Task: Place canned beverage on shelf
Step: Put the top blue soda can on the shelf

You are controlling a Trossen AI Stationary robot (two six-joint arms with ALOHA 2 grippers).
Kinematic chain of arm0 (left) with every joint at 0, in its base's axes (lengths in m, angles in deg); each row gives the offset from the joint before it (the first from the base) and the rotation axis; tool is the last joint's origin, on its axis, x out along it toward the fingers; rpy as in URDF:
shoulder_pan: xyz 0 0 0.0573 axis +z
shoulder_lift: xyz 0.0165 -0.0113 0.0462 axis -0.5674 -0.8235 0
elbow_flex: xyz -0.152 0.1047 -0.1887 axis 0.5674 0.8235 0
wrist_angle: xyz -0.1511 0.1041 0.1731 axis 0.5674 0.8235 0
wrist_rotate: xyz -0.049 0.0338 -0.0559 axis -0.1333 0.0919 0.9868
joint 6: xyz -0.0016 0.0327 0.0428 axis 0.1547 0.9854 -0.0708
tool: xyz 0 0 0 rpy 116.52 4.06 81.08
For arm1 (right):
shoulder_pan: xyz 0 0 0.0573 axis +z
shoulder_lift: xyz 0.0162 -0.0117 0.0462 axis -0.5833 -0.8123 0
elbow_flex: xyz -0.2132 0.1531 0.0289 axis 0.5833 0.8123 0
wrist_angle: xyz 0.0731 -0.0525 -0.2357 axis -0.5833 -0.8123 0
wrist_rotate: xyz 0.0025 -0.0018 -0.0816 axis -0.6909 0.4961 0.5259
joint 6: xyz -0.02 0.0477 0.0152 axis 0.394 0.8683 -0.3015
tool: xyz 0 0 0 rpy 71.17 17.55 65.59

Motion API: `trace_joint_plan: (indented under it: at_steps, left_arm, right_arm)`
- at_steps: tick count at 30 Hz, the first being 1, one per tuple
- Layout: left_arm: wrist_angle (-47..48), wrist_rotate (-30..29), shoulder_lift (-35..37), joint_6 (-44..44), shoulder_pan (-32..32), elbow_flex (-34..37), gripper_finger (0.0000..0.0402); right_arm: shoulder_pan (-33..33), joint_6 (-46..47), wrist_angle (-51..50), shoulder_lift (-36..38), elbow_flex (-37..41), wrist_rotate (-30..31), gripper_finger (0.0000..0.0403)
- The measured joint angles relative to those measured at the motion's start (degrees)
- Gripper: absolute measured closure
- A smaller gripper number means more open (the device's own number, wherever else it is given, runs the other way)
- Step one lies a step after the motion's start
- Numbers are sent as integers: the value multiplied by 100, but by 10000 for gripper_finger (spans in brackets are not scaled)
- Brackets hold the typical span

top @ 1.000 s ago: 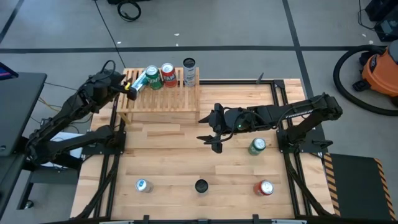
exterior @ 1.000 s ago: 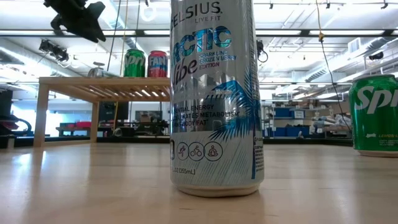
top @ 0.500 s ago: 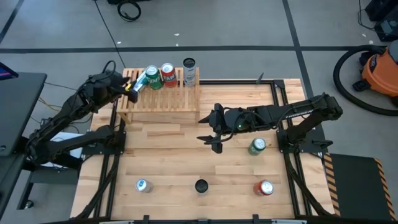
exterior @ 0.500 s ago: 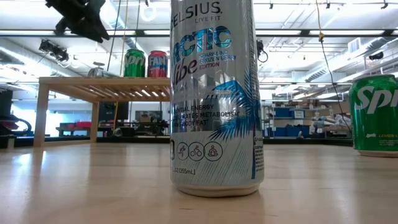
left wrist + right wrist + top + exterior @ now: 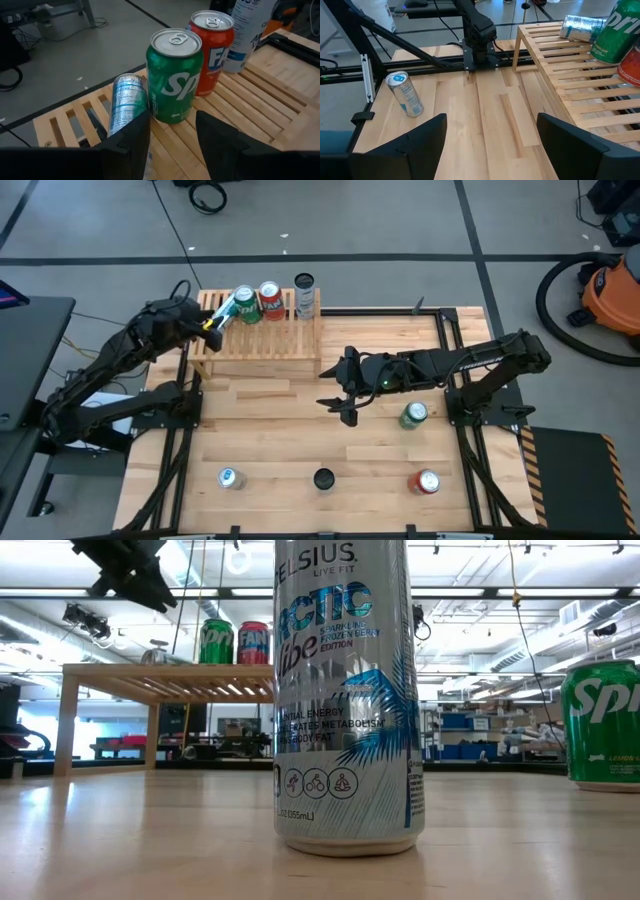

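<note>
The shelf point(image 5: 260, 340), a low slatted rack of light wood, stands at the table's far left. Upright on it are a green can point(image 5: 172, 85), a red can point(image 5: 212, 50) and a tall white can point(image 5: 247, 30). A silver-blue can point(image 5: 125, 102) lies on its side on the slats, against the green can. My left gripper point(image 5: 172, 117) hovers above the shelf's left end point(image 5: 208, 323), its fingers a narrow gap apart with slats showing between them. My right gripper point(image 5: 338, 408) hangs open over the table's middle, holding nothing.
Several loose canned beverages stand on the table: a green one point(image 5: 413, 415) at the right, a red one point(image 5: 427, 482), a dark-topped one point(image 5: 323, 478) and a blue-white one point(image 5: 229, 478) near the front edge. Bare wood lies between the shelf and these cans.
My left gripper has turned a little at its wrist while staying in place above the shelf's left end. The cans and my right arm have kept still.
</note>
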Motion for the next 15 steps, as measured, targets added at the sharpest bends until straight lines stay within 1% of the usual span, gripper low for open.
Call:
trace_joint_plan:
  at_steps: [3, 6, 8, 15]
  left_arm:
    - [-76, 5, -82, -23, 0, 0, 232]
    - [-112, 14, -188, -15, 15, 2, 207]
    - [-111, 20, -250, 10, 66, 2, 178]
    - [-54, 17, -364, 458, 287, -39, 57]
  right_arm:
    - [0, -2, 1, 0, 0, 0, 84]
    - [0, -1, 0, 0, 0, 0, 84]
    - [0, -2, 0, 0, 0, 0, 84]
    - [0, -1, 0, 0, 0, 0, 84]
